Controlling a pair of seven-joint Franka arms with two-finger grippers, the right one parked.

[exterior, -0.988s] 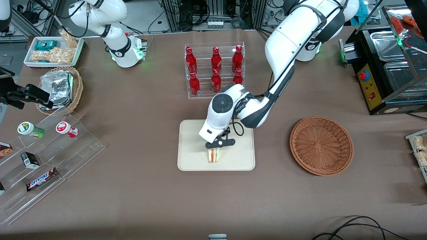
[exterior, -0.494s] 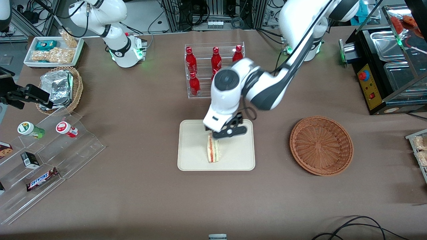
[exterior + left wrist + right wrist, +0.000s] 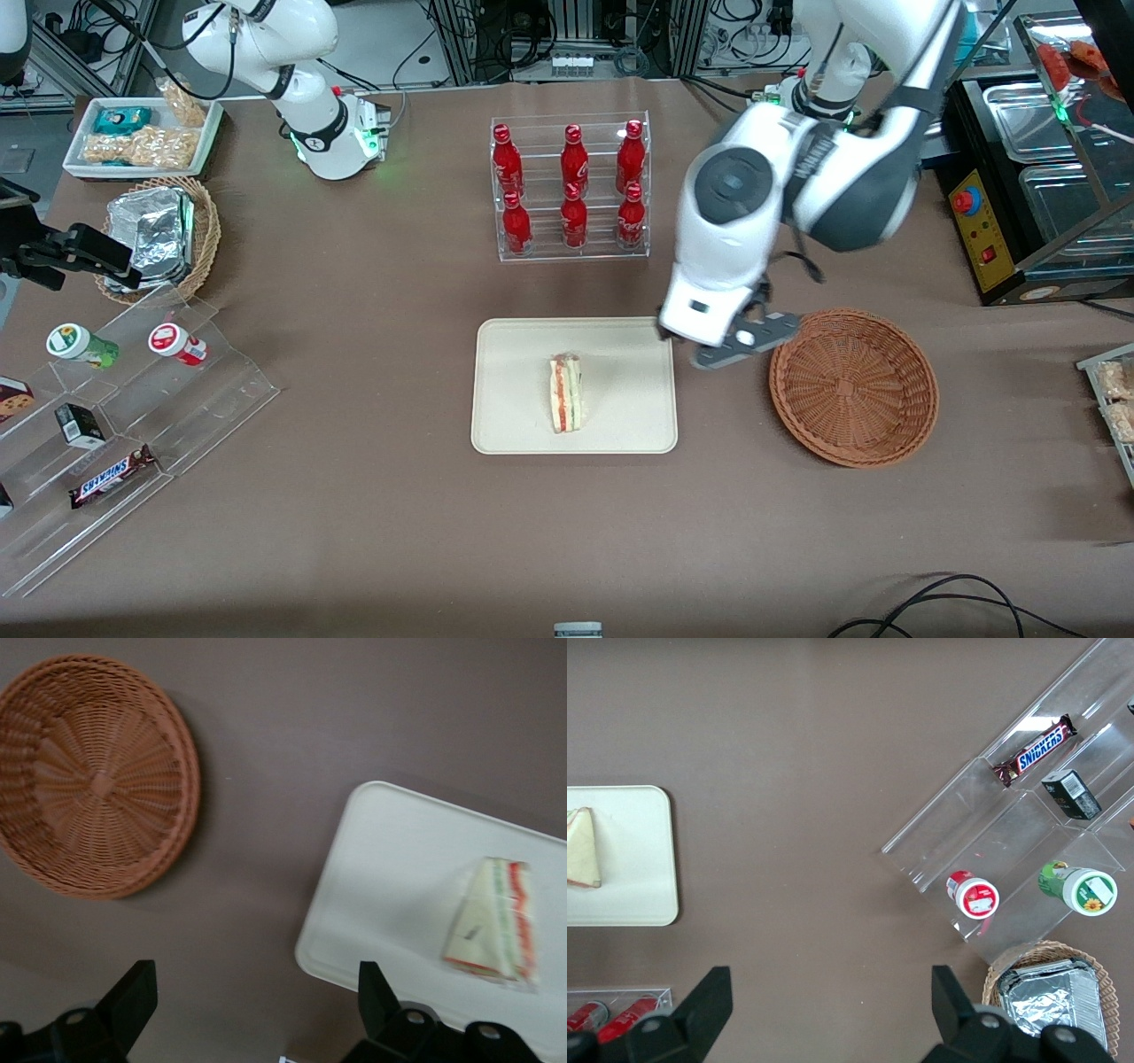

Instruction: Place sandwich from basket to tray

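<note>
Hand (image 3: 722,347) wide, empty, between tray (image 3: 514,425) with sandwich (image 3: 565,405) and basket (image 3: 853,386); Snickers bar (image 3: 111,476) legible.

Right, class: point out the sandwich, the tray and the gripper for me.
sandwich (image 3: 565,393), front view, on its layered top edge
tray (image 3: 514,390), front view, on its bare surface
gripper (image 3: 742,344), front view, between its open jaws
</note>
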